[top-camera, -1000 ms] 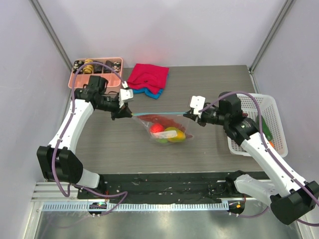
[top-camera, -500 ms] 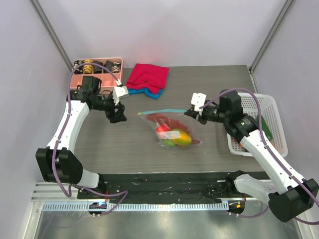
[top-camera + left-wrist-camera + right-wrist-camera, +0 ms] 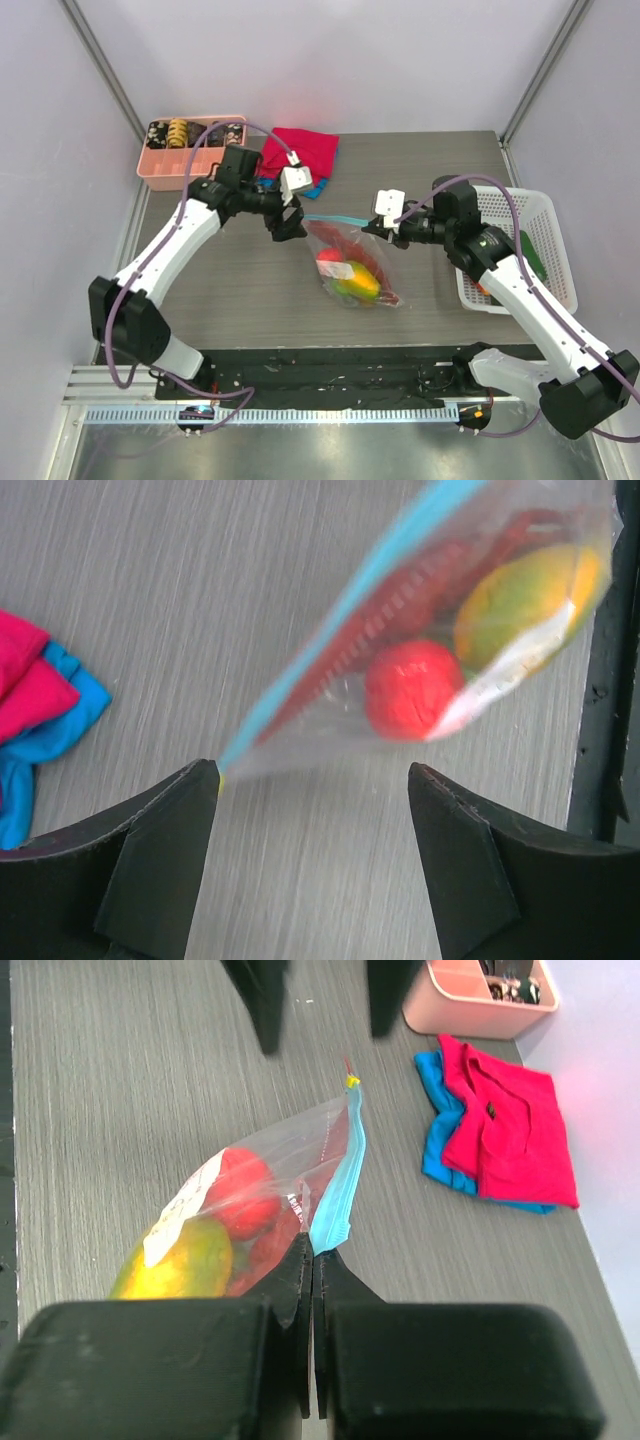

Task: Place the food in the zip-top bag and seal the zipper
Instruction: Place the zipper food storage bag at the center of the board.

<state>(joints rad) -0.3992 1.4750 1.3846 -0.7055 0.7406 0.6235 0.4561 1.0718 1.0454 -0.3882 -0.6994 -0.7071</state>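
Note:
The clear zip-top bag (image 3: 352, 268) hangs down to the table's middle from my right gripper (image 3: 373, 229). Inside it the food shows: a red fruit (image 3: 412, 688), a yellow-green fruit (image 3: 522, 598) and the red lobster (image 3: 440, 575). My right gripper (image 3: 318, 1256) is shut on one end of the teal zipper (image 3: 342, 1182). The zipper (image 3: 335, 219) runs left towards my left gripper (image 3: 288, 226), which is open. In the left wrist view my left gripper (image 3: 312, 780) has only table between its fingers, and the zipper's free end (image 3: 232, 760) sits just by the left fingertip.
A pink tray (image 3: 158, 166) of small dark pieces stands at the back left. Folded red and blue cloths (image 3: 298, 154) lie beside it. A white mesh basket (image 3: 510, 204) with green and orange items stands at the right edge.
My left gripper has let go of the zipper's left end, opened, and swung right towards the bag. The bag has sagged and shifted right. The right gripper keeps its hold.

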